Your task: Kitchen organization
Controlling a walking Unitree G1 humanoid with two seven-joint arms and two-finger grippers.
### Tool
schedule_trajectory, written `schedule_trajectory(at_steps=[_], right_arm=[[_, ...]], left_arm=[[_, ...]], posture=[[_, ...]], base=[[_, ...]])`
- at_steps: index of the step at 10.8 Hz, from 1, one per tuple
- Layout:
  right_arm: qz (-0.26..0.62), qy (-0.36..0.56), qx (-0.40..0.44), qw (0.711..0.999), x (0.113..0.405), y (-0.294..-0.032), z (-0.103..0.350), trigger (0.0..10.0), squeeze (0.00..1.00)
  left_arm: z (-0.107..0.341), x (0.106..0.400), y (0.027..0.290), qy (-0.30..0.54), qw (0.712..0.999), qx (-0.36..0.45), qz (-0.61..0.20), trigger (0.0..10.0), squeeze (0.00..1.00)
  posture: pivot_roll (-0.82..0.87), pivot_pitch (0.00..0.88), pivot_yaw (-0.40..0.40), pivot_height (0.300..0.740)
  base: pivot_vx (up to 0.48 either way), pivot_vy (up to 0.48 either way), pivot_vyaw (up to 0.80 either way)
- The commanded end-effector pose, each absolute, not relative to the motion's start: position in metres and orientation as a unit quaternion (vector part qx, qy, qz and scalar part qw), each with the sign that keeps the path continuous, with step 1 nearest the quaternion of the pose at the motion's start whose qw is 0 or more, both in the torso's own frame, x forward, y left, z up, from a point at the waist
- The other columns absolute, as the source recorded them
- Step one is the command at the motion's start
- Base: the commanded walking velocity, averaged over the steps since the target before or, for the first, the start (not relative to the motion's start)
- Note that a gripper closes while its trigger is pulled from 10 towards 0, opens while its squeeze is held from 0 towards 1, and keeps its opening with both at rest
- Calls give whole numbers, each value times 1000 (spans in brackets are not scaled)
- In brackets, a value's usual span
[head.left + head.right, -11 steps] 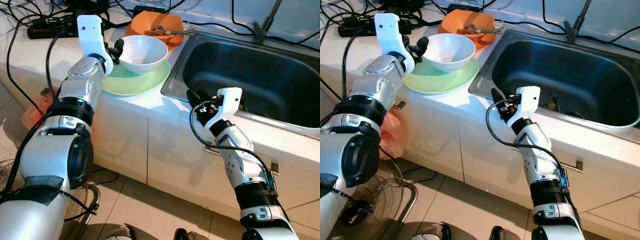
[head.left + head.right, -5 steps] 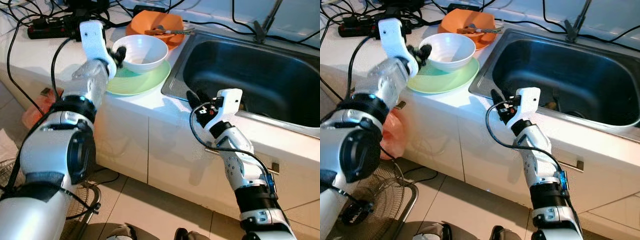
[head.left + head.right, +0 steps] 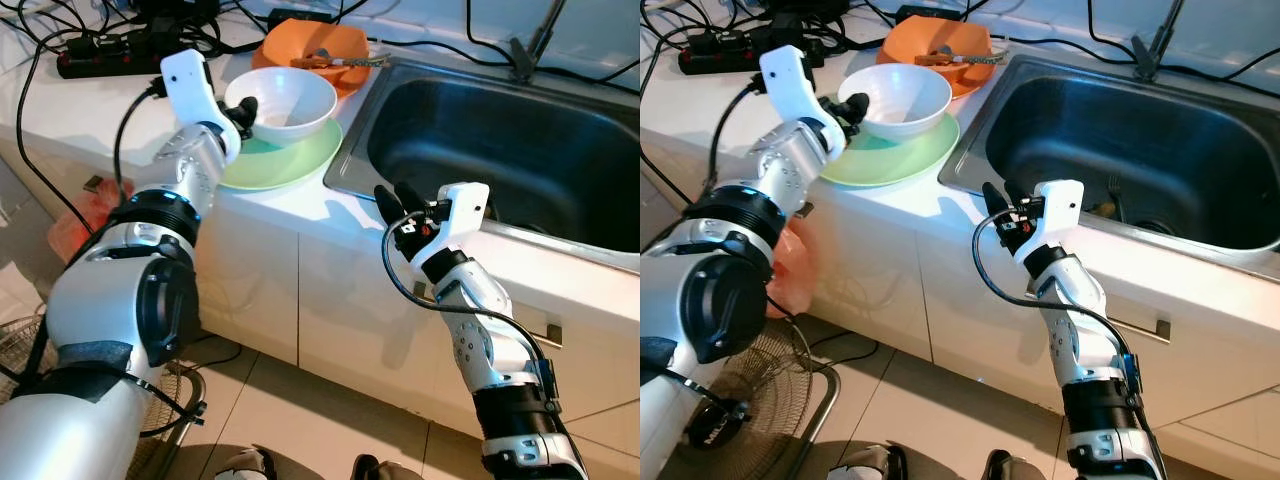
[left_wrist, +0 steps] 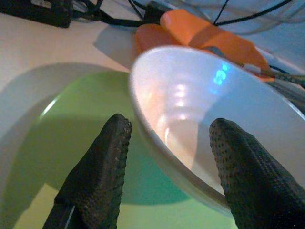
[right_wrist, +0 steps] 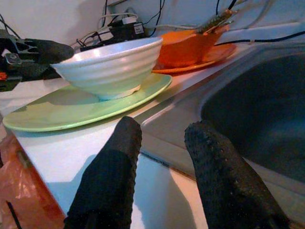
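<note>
The left gripper is up on the counter, right at the near edge of the white bowl. Its two black fingers are spread apart, one on each side of the bowl's rim, but they do not squeeze it. The white bowl sits on a green plate. The plate lies on the white counter, just beside the sink.

Behind the white bowl is an orange bowl with some cutlery sticking out of it. Black cables and a power strip lie at the back of the counter.

The right gripper is at the front edge of the counter, near the corner of the sink. Its fingers are open and hold nothing. They point toward the green plate and the white bowl.

Something orange-red sits low by the cupboard, under the left arm.
</note>
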State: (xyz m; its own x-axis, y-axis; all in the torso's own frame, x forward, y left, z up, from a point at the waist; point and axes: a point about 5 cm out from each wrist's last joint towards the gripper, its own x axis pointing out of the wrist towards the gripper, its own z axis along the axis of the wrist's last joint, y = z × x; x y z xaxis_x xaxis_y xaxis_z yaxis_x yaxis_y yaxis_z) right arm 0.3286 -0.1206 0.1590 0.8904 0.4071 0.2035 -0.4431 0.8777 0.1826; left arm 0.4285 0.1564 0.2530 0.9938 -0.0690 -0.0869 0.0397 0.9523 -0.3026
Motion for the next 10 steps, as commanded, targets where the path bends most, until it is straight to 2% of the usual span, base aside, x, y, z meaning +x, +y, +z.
schedule_trajectory(at_steps=[1,4,7,9,10], right_arm=[[213,-54,120,968,324,-122,147,10000,0],[212,-45,122,969,318,-122,145,10000,0],[206,-43,120,970,320,-126,146,10000,0],[204,-45,120,970,321,-126,149,10000,0],[202,-47,120,971,322,-127,150,10000,0]], left_arm=[[244,428,151,75,985,-155,-27,10000,0],[222,425,147,107,981,-158,-22,10000,0],[223,425,146,100,982,-160,-22,10000,0],[231,426,151,74,986,-146,-12,0,0],[231,426,150,71,987,-141,-13,0,0]], posture=[[16,165,9,740],[8,192,6,740],[17,196,2,740],[14,184,-1,740],[12,179,-2,740]], base=[[0,0,0],[0,0,0],[0,0,0],[0,0,0],[0,0,0]])
